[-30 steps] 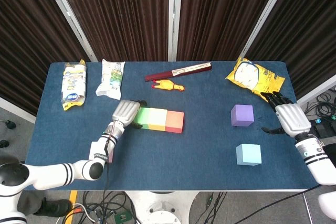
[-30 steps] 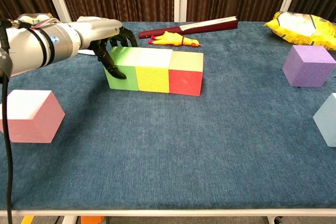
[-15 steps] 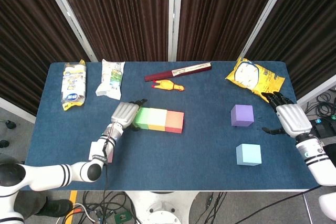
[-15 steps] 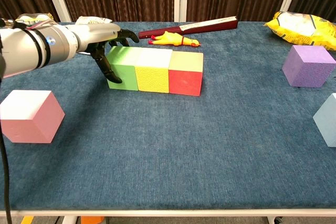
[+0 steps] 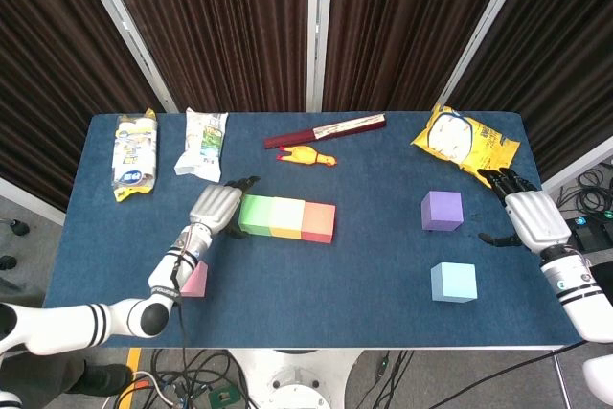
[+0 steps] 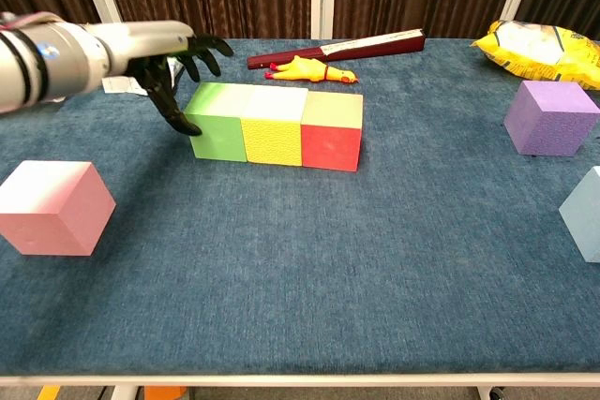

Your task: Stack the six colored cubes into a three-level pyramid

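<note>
Showing table: blue table (image 5: 383,265) with a finished bottom row.
Row: green block (image 6: 217,123), yellow block (image 6: 273,126), red block (image 6: 331,132), touching side by side.
Loose blocks: pink block (image 6: 52,207) near left; purple block (image 5: 442,210), light blue block (image 5: 453,282) far right.
Left hand (image 6: 167,63): released, fingers spread, beside green block.
Right hand (image 5: 530,217): released, empty, beside purple block.
Risk: a sideways brush could likely shove the row apart.
Clutter: snack bags (image 5: 465,138), rubber chicken (image 5: 308,155), behind, not blocking.

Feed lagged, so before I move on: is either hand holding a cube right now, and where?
Nothing is held. The left hand is open, its fingers spread beside the green cube. The right hand is open too, apart from the purple cube.
</note>
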Tool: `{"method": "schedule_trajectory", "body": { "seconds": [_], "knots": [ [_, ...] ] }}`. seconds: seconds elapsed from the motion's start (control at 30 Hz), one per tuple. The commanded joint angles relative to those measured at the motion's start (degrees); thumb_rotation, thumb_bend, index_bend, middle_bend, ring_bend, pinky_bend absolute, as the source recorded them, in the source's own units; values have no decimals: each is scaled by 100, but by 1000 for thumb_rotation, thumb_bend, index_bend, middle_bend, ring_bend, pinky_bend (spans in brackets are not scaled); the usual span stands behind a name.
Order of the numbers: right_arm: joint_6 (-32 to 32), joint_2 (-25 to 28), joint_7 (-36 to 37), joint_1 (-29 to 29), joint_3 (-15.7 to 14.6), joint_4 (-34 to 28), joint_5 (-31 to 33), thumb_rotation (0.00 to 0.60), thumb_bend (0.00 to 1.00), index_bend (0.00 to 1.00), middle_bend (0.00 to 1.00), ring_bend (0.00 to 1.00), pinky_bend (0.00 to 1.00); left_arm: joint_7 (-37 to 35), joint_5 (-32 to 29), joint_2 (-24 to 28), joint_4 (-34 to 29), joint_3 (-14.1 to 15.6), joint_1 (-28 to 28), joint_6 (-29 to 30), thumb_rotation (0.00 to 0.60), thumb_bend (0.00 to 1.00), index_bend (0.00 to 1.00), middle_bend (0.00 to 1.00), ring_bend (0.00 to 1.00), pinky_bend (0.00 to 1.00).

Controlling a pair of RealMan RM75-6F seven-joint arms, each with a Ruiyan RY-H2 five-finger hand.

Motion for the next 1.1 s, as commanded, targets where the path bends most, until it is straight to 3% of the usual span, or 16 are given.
{"method": "schedule_trajectory", "body": {
  "seconds": [0.03,0.3,0.5,0.77,1.1],
  "knots": [
    [57,37,25,-36,0,-27,-16,600,68,0,90,51,190,-294,331,434,-267,32,261,143,600,129,84,147,187,403],
    [230,120,213,-187,-18,16,-18,600,68,0,90,51,190,-805,882,1361,-591,408,898,271,600,131,134,165,187,385],
    [373,128,318,-280,1,69,-15,600,68,0,90,51,190,-1583,1527,1874,-922,720,1572,546,600,131,161,181,187,385],
    [280,139,291,-244,41,113,47,600,68,0,90,51,190,-1974,2335,2055,-1244,1137,2190,941,600,131,162,186,187,385],
    [228,156,238,-221,70,60,75,600,68,0,90,51,190,-1892,2623,2235,-1693,1333,2434,921,600,133,134,177,187,385]
  ]
}}
